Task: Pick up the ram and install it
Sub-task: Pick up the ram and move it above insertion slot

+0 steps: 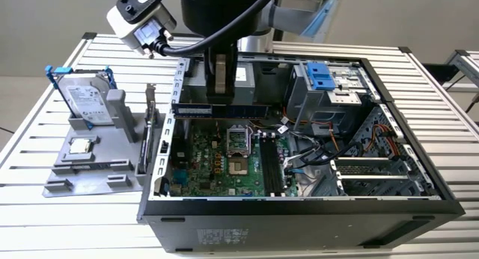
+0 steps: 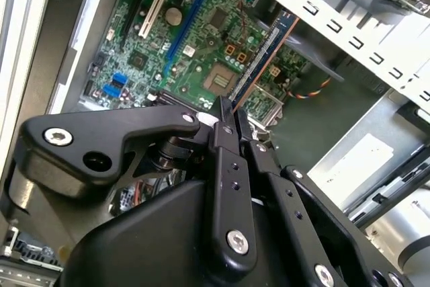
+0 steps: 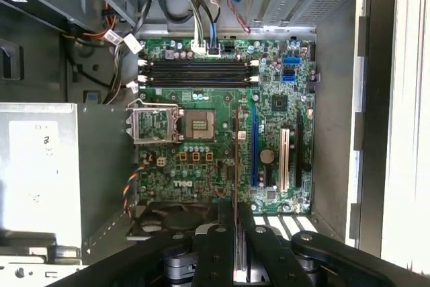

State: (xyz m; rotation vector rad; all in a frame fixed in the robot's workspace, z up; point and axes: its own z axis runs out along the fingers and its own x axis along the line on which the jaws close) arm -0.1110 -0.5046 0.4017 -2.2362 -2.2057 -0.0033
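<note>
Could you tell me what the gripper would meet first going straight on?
Likely the motherboard near the processor socket, with the ram held in the gripper touching first; depth is unclear.

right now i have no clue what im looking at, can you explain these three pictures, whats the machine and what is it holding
The machine is a robot arm ending in a two-fingered gripper. The exterior view comes from a camera standing off the arm. Both wrist views come from cameras riding on the arm, looking down past its black fingers.

The gripper is shut on the ram, a long dark memory stick, held above an open computer case. Inside the case lies the green motherboard with its black memory slots.

On the slatted table, at the exterior view's left, a grey holder carries a hard drive and a small processor chip.
</note>
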